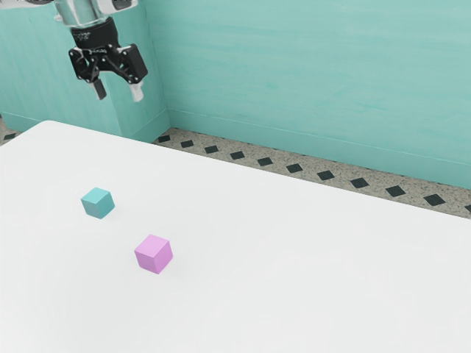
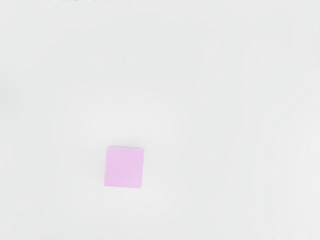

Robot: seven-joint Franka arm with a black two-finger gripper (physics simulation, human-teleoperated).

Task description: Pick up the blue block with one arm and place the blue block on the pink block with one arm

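The blue block (image 1: 97,202) sits flat on the white table (image 1: 294,279), not far in from the table's far corner at the exterior view's left, with bare surface all around it and nothing touching it. The pink block (image 1: 154,254) rests near it but clearly apart, a gap of tabletop between the two; it lies farther from the far edge and more toward the exterior view's right than the blue one. Both blocks look alike in size and stand on a face, each turned so that a vertical edge faces the exterior camera. In the wrist view the pink block (image 2: 124,167) shows from above as a plain square on the white table (image 2: 225,100). The gripper (image 1: 118,95) hangs high above the table's far corner, well apart from both blocks, pointing downward. Its two fingers are spread and released, with only air between them. Beyond the far edge runs a speckled floor (image 1: 331,173) with a row of dark diamond tiles, and behind that stands a teal wall (image 1: 309,73).
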